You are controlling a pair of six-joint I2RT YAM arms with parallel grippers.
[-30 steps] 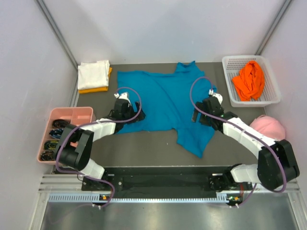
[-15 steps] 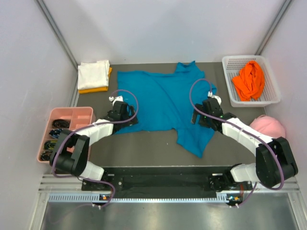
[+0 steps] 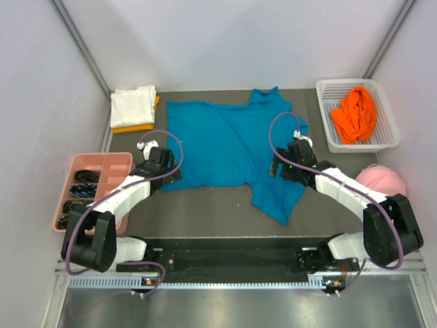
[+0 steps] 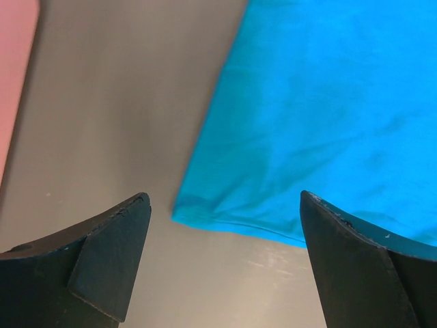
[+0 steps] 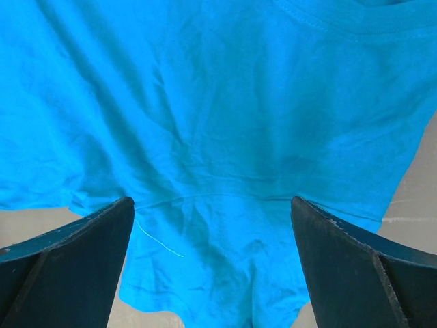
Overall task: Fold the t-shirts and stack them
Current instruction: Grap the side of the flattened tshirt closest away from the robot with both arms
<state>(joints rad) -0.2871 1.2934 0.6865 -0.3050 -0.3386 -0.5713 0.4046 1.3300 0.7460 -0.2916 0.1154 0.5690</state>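
A teal-blue t-shirt (image 3: 229, 143) lies spread and rumpled in the middle of the table. My left gripper (image 3: 164, 179) hovers open just off its lower-left corner. In the left wrist view that corner and hem (image 4: 205, 219) lie between the spread fingers of the left gripper (image 4: 224, 198), with nothing held. My right gripper (image 3: 280, 167) is open over the shirt's right side. The right wrist view shows wrinkled teal cloth (image 5: 218, 137) filling the gap of the right gripper (image 5: 210, 200). A folded white t-shirt (image 3: 133, 104) rests on a yellow-orange one (image 3: 136, 127) at the back left.
A white basket (image 3: 351, 83) at the back right holds a crumpled bright orange t-shirt (image 3: 355, 113). A pink cap (image 3: 382, 181) sits by the right wall. A pink divided tray (image 3: 102, 159) with dark items is at the left, close to my left arm.
My left gripper has slid left, off the shirt's lower-left part to just beyond its corner. My right gripper has edged slightly left. The shirt has not moved.
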